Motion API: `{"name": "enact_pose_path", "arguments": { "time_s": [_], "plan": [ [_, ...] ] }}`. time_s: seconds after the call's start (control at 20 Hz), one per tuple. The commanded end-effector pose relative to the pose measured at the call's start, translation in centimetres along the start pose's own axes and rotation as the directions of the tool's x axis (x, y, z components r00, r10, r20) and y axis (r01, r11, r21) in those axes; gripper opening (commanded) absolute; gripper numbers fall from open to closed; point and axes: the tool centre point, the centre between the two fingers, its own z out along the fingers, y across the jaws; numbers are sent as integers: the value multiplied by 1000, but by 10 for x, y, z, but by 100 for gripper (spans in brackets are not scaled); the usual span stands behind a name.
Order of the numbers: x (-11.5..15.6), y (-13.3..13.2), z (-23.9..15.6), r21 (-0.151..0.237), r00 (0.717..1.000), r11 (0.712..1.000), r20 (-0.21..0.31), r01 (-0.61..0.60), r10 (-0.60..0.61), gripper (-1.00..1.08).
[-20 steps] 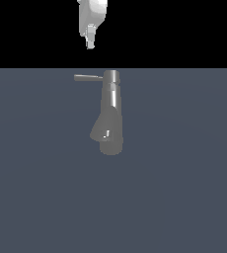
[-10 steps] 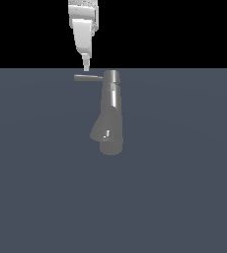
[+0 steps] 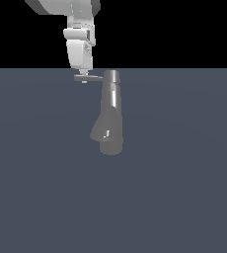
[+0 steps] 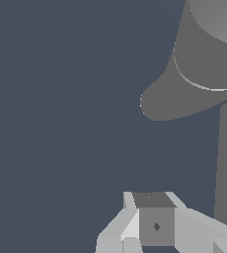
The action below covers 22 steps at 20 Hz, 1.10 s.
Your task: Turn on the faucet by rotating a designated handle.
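Dark grey bench (image 3: 184, 197) fills the scene, black behind it. On it stands the faucet (image 3: 110, 113), with its thin handle (image 3: 88, 77) poking toward the exterior view's left. The gripper (image 3: 84, 78) sits right at the handle's tip; I cannot tell if it is apart or together. It could slip off that skinny end when it pushes.

The arm (image 3: 78, 29) is cut off by the exterior view's upper edge. Its jaws reach the handle (image 3: 88, 77), but the fingertips are too small there to tell whether they grip the rod or only touch it. In the wrist view the faucet (image 4: 204, 74) runs out of the picture, so its column top is unseen, and the jaws are cut by the edge, their gap not readable.
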Motion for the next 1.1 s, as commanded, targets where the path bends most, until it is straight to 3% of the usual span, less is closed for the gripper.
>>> {"name": "enact_pose_path", "arguments": {
  "time_s": [0.0, 0.4, 1.05],
  "plan": [
    [-2, -3, 5, 1, 1000, 1000, -2, -18, 18, -100],
    [-3, -4, 8, 0, 1000, 1000, -3, -26, 26, -100],
    [-5, 31, -7, 0, 1000, 1000, -3, -27, 27, -100]
  ]
}}
